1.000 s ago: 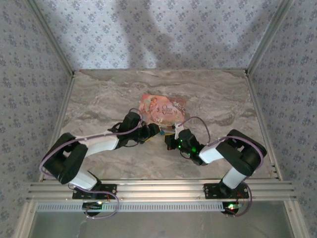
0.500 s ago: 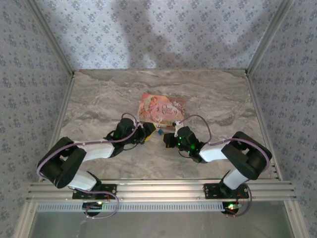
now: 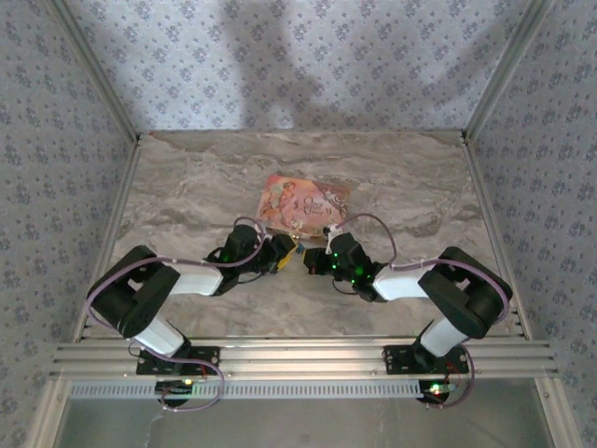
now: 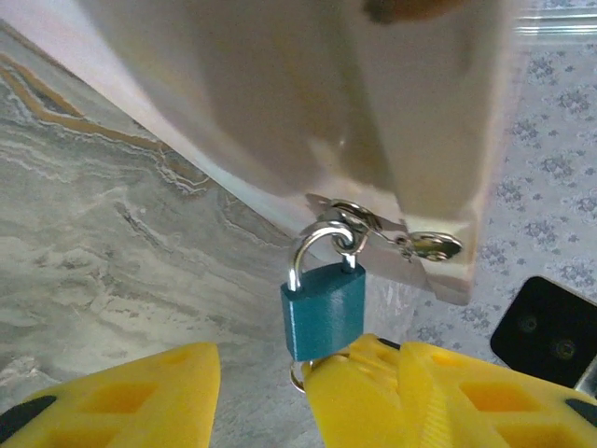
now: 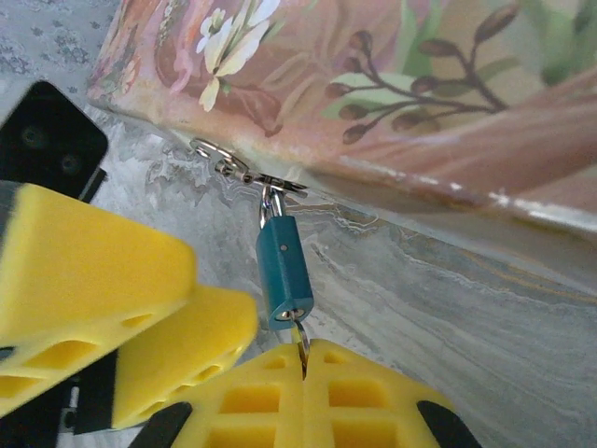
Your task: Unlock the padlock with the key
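A small blue padlock (image 4: 323,310) hangs by its silver shackle from a ring on the clasp of the pink pictured box (image 3: 303,203), just above the marble table. My right gripper (image 5: 303,366) is shut on the key (image 5: 301,338), whose tip sits in the keyhole on the padlock's (image 5: 283,273) underside. The left gripper (image 4: 280,383) is open, its yellow fingers (image 4: 121,397) low on either side of the padlock body, the right one close against it. Seen from above, both grippers meet at the middle of the box's near edge, left gripper (image 3: 280,252) and right gripper (image 3: 315,259).
The pink box's pale side wall (image 4: 308,103) stands right over the padlock. Marble tabletop (image 3: 187,187) spreads to the left and back. Patterned walls and aluminium rails (image 3: 298,355) bound the workspace.
My left gripper has come in to the padlock and its jaws have narrowed. The right gripper has shifted slightly left, still shut on the key.
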{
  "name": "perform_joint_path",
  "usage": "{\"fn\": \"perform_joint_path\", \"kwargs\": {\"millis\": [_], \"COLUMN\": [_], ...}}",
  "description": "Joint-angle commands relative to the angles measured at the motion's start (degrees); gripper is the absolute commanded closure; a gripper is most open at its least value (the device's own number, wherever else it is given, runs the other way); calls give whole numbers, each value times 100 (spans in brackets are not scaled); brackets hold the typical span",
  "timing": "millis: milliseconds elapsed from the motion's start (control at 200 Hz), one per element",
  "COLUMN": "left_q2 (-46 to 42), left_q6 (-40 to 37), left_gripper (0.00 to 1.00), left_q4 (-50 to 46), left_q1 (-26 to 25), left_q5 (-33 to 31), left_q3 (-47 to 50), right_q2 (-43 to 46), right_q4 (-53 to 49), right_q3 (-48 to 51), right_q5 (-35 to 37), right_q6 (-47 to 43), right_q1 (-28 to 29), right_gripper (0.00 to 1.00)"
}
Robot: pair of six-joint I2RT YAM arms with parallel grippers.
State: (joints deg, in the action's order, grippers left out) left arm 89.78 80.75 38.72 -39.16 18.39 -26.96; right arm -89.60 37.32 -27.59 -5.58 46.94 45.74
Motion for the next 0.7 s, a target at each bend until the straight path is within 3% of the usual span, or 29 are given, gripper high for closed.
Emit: {"fn": "perform_joint_path", "kwargs": {"millis": [0, 695], "left_q2": [122, 817], "left_q6": [170, 458], "left_gripper": [49, 63], "left_q4": [256, 944], "left_q1": [-64, -158], "left_q5": [-73, -325], "left_q3": [-158, -309], "right_q2": [82, -9], "right_q4": [-93, -43], "right_q3": [-191, -255], "right_q5": [-144, -257], "right_q6": [264, 448], "right_q1": [-13, -30], "right_gripper": [100, 100]}}
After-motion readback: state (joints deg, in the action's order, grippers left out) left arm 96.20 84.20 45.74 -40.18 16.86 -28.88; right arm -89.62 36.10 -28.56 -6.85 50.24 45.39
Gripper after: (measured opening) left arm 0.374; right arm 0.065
